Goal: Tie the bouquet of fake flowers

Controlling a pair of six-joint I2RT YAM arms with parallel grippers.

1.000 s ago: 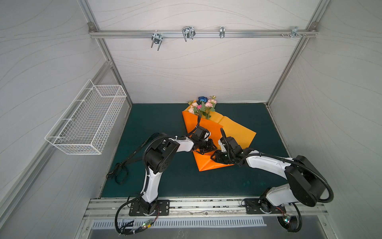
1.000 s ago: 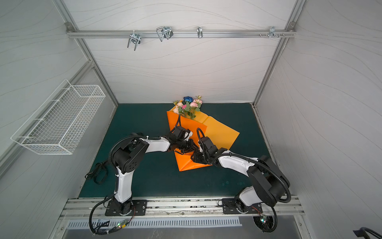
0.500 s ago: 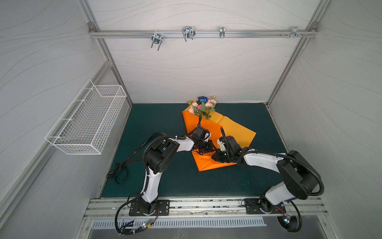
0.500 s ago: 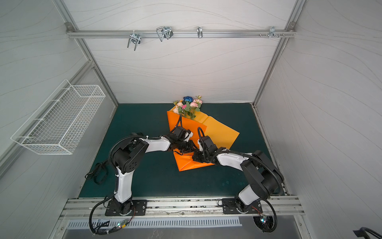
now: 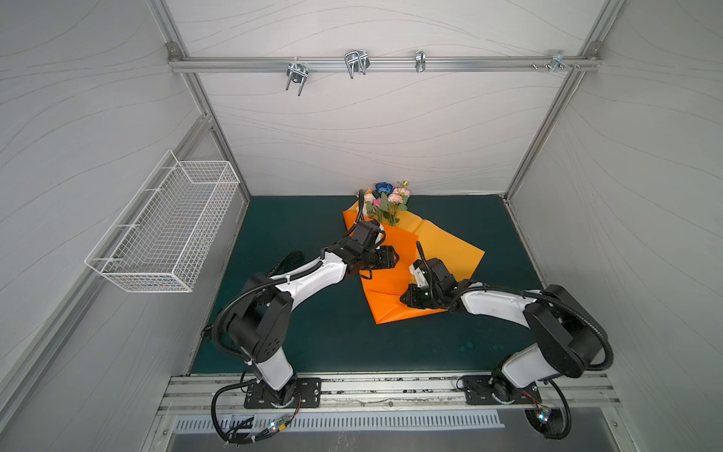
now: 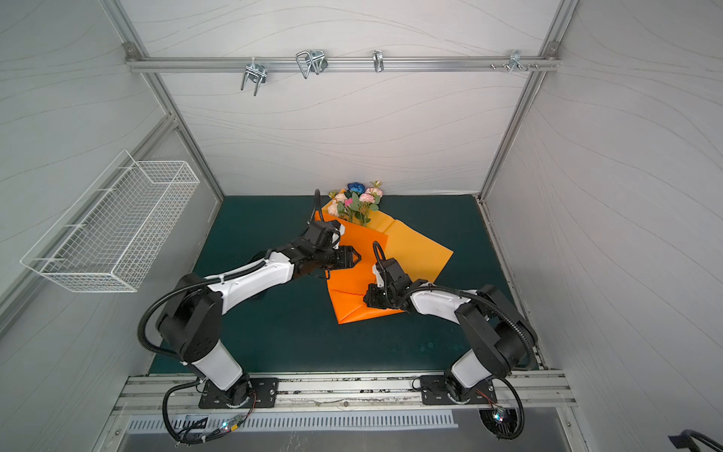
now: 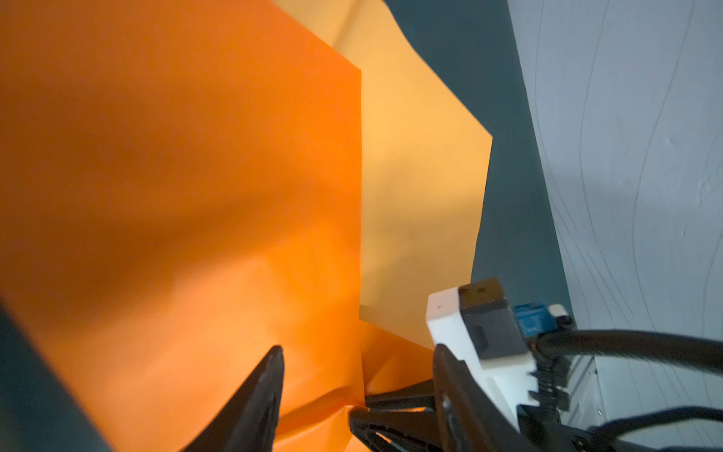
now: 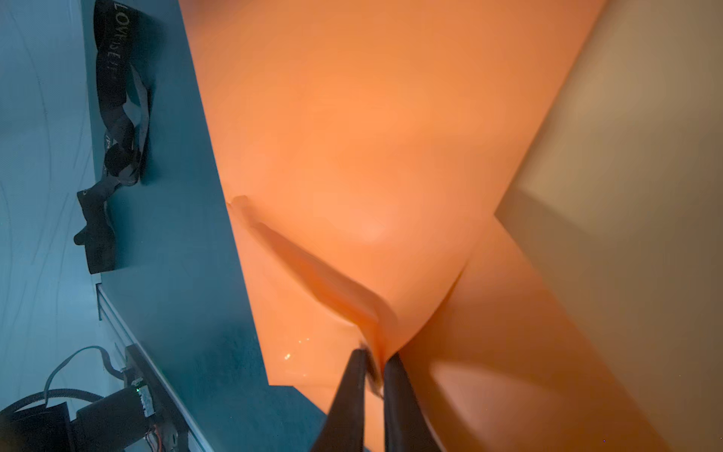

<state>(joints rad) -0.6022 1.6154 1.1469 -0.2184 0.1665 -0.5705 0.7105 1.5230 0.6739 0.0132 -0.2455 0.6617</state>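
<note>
The basket [image 5: 164,227] hangs on the left wall. On the mat [image 5: 450,344] just beside my left arm [image 5: 309,280] lies the ribbon [image 8: 117,129]; its lettering is only partly readable in the right wrist view, and in both top views the forearm covers most of it.

The left arm rises from the front rail, elbow up, forearm reaching in toward the middle, wrist over the left edge of the paper [image 5: 391,289]. The left gripper [image 7: 358,352] has its fingers [image 7: 270,375] spread well apart above the paper and grips nothing that I can see.

The bouquet [image 5: 385,201] sits at the far edge of the mat, by the back wall. Its blooms stick out of the paper's top; the stems are hidden under the fold.

The right gripper [image 8: 373,368] is low over the near part of the paper, fingers [image 8: 348,395] nearly together, pinching a raised fold of it. In both top views the wrist hides those tips. The right arm [image 5: 497,303] bends sharply at the elbow near the right wall, its forearm running leftward.
</note>
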